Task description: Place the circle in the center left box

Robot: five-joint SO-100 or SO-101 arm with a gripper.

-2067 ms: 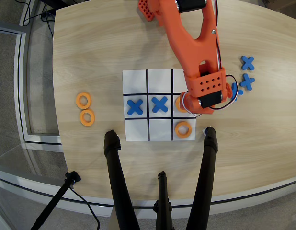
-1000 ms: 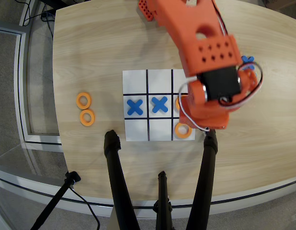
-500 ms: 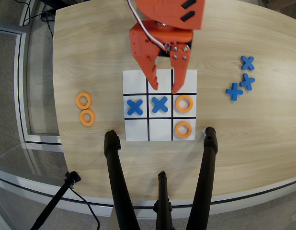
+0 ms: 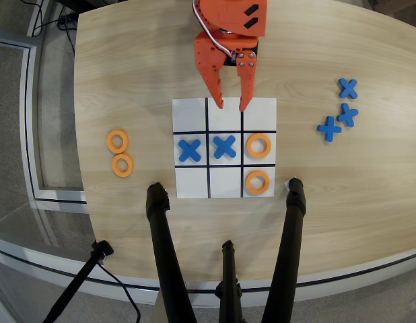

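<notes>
the circle (image 4: 259, 146) is lying flat, with no long axis, in the grid's (image 4: 225, 185) middle-row right cell. the tool (image 4: 231, 104) is hanging over the grid's top-middle cell, fingers parted and holding nothing, pointing down the overhead view.

The circle (image 4: 259, 146) is a small flat orange ring with a round hole, lying flat in the middle-row cell at the right end of the grid as the overhead view shows it. That cell, the center right box (image 4: 259, 132), is a white square edged by black lines, the end cell of the middle row of a 3x3 paper grid on the desk. The ring sits wholly inside the cell, roughly centred, its rim clear of the black lines. White paper shows through its hole. The ring fills much of the cell's width.
</notes>
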